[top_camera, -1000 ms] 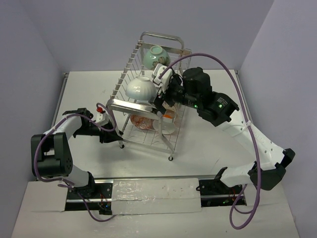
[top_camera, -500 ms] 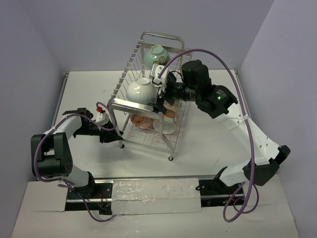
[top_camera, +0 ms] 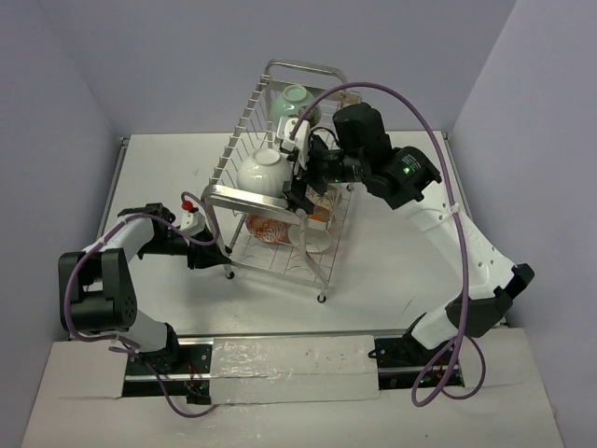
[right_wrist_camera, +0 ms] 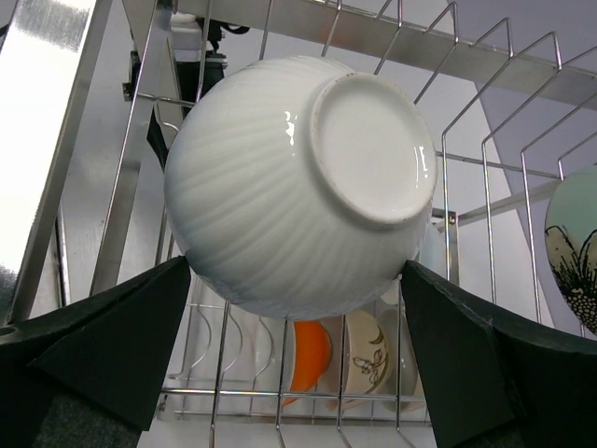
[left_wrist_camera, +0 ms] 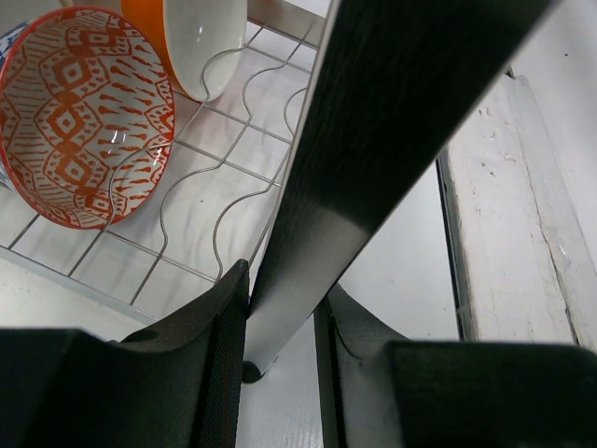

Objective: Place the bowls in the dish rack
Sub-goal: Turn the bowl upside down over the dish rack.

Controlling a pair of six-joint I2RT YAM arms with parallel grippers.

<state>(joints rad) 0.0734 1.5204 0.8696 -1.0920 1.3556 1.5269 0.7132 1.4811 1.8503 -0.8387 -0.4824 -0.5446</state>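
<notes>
Left of the table's [top_camera: 392, 271] middle, the left gripper [top_camera: 210, 254] is narrowed onto the near-left leg of the dish rack [top_camera: 244, 197], a finger pressed to each side of the flat metal upright. The rack is a tall two-tier frame of silver wire with wavy slot wires and a loop handle. It stands angled at the middle of the table, running toward the far edge. Five bowls show clearly, all in the rack. Three stand on edge in the lower tier: an orange-red patterned bowl [left_wrist_camera: 84, 112], an orange bowl [left_wrist_camera: 201, 42] with a white inside, and a cream bowl [right_wrist_camera: 366, 359] with a dark sprig mark. Two are on the upper tier. At its near end lies a ribbed white bowl [right_wrist_camera: 280, 168], foot turned outward. The right gripper [right_wrist_camera: 297, 271] is spread wide around it, a finger close on each side; whether they touch it is unclear. At the far end leans a pale mint bowl [top_camera: 294, 101] with a flower mark.
</notes>
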